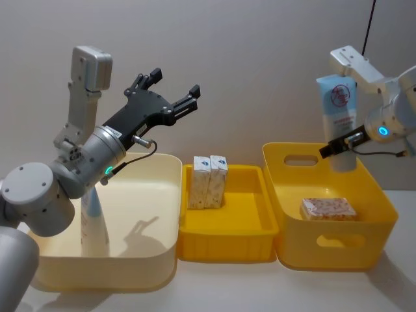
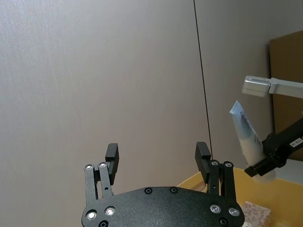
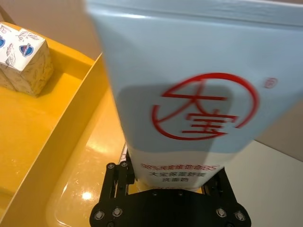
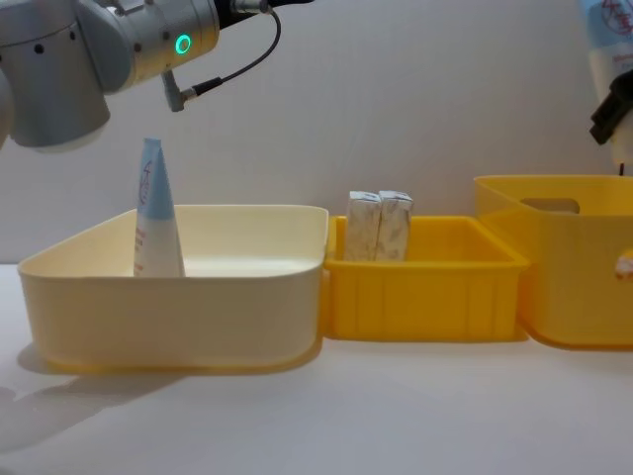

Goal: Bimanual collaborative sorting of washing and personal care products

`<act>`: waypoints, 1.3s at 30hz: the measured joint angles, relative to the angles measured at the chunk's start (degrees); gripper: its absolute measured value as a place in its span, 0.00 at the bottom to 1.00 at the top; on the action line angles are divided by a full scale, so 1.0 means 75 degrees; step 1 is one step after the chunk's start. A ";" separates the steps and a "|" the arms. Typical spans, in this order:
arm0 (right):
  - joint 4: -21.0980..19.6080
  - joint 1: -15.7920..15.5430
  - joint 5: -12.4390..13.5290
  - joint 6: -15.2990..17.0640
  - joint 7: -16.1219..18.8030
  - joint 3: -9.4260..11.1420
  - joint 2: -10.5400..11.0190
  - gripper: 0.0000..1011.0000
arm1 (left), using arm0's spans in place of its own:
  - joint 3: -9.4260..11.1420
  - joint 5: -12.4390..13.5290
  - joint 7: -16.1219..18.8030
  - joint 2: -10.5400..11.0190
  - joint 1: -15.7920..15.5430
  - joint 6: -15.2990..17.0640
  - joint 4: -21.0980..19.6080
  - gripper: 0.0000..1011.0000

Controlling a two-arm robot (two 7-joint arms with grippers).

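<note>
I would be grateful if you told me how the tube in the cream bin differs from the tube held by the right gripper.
The tube in the cream bin stands free on its cap, crimped end up; the held tube hangs above the large yellow bin, clamped near its cap by the right gripper. Both are pale blue and white, upright.

Right hand (image 1: 339, 148) grips a tube (image 1: 339, 110) above the yellow bin (image 1: 377, 195).

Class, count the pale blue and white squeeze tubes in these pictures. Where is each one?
2. One tube stands upright in the cream bin. The other tube is held by the right gripper above the large yellow bin. More may be hidden behind bin walls.
</note>
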 joint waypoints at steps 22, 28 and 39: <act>0.0353 0.0301 0.0013 0.0099 0.0187 0.0049 0.0025 0.99 | 0.0000 0.0000 0.0000 0.0000 0.0000 0.0000 0.0000 0.99; 0.0376 0.0320 0.0012 0.0109 0.0201 0.0054 0.0028 0.99 | 0.0000 0.0000 0.0000 0.0000 0.0000 0.0000 0.0000 0.99; 0.0403 0.0341 0.0012 0.0118 0.0213 0.0057 0.0030 0.99 | 0.0000 0.0000 0.0000 -0.0001 0.0000 0.0000 0.0000 0.99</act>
